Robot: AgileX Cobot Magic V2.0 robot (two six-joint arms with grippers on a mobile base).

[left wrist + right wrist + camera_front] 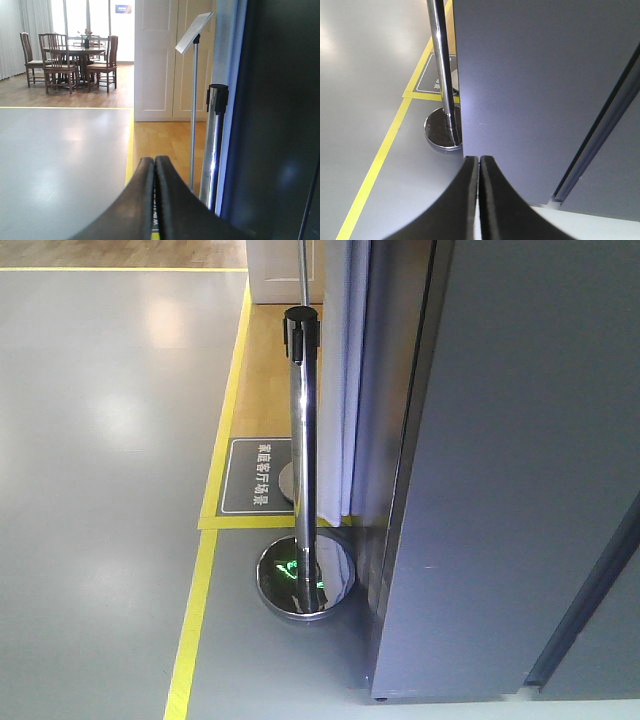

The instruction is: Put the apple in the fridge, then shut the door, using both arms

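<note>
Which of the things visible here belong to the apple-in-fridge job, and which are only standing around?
For the job:
- fridge, dark grey, seen from outside
- left gripper, shut, empty
- right gripper, shut, empty
No apple is visible.

Just standing around:
- chrome barrier post
- floor sign
- sign stand
- dining table and chairs

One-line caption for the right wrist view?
Shut right gripper faces the fridge's dark-grey door, chrome stanchion post and yellow floor tape beside it.

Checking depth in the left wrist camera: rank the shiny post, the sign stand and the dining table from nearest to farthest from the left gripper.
1. Shiny post, just right of the left gripper.
2. Sign stand, behind it by the cream doors.
3. Dining table, far left.
</note>
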